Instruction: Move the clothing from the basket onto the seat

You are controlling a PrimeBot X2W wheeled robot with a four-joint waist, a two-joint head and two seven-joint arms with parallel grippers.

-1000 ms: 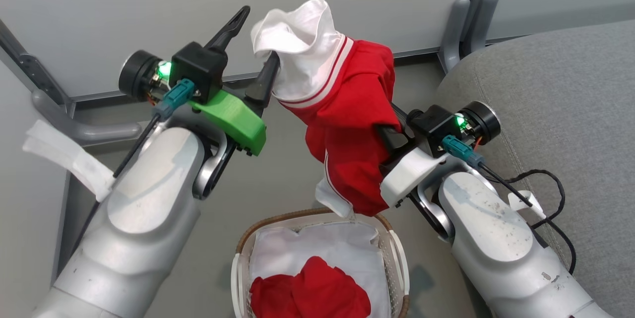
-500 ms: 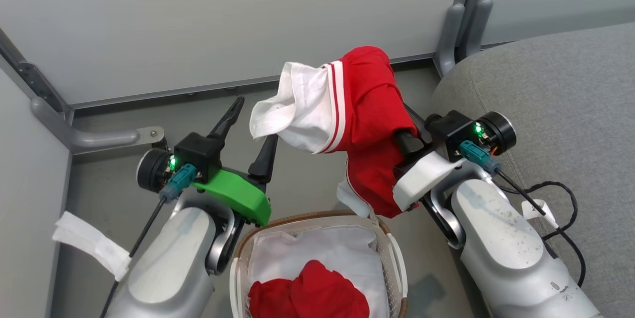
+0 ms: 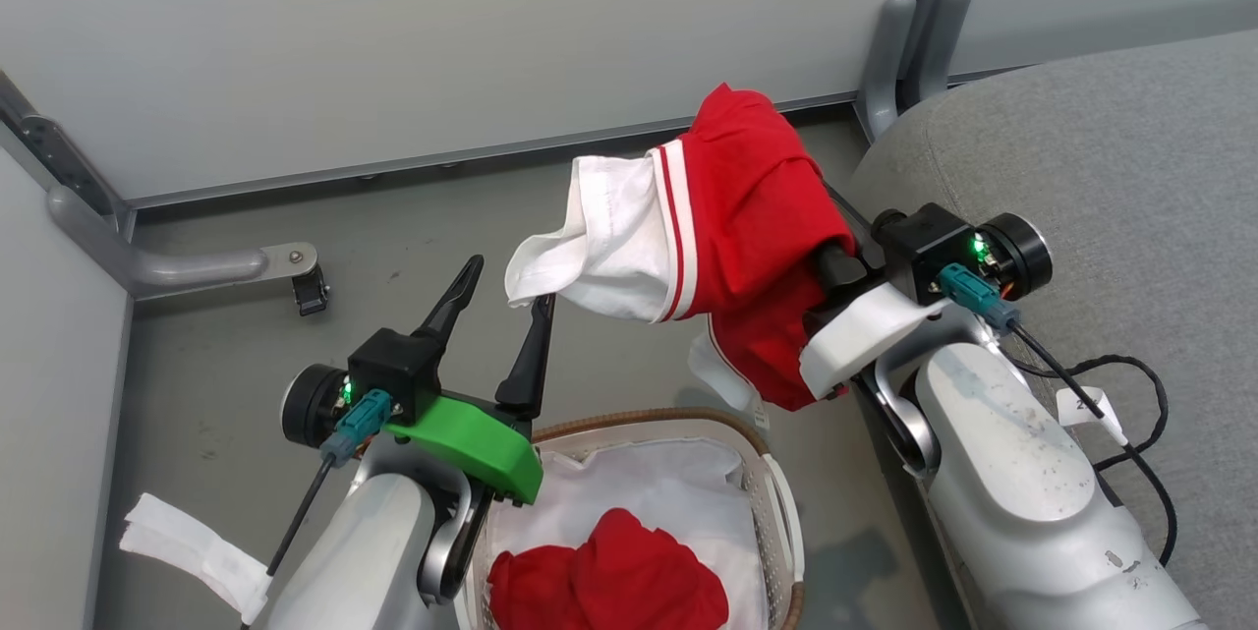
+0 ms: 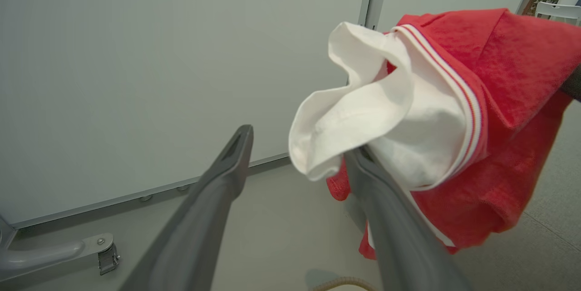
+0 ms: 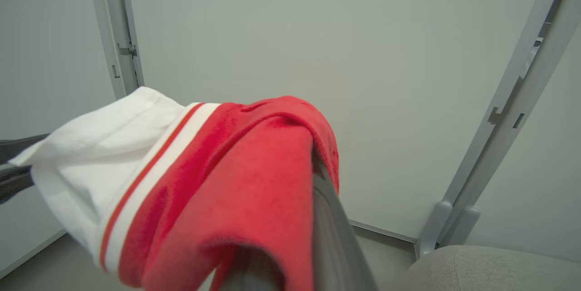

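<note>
The striped piece of clothing [image 3: 747, 217], red with a white cuff [image 3: 600, 247], hangs in the air left of the seat [image 3: 1081, 148]. My right gripper [image 3: 835, 268] is shut on it, its fingertips buried in the red cloth [image 5: 254, 177]. Lower left, my left gripper [image 3: 509, 284] is open and holds nothing. The white cuff [image 4: 363, 118] droops over the tip of one of its fingers [image 4: 386, 218]. Below, the basket [image 3: 649, 414] holds its white liner and the plain red piece of clothing [image 3: 609, 581].
Grey partition walls close off the back, with a metal post [image 3: 889, 50] at the seat's corner and a floor bracket with a caster [image 3: 295, 268] on the left. A black cable [image 3: 1130, 394] lies on the seat's edge by my right forearm.
My left gripper has stayed open and dropped back toward the basket. The right arm carried the striped garment right, toward the seat. The camera shifted a little.
</note>
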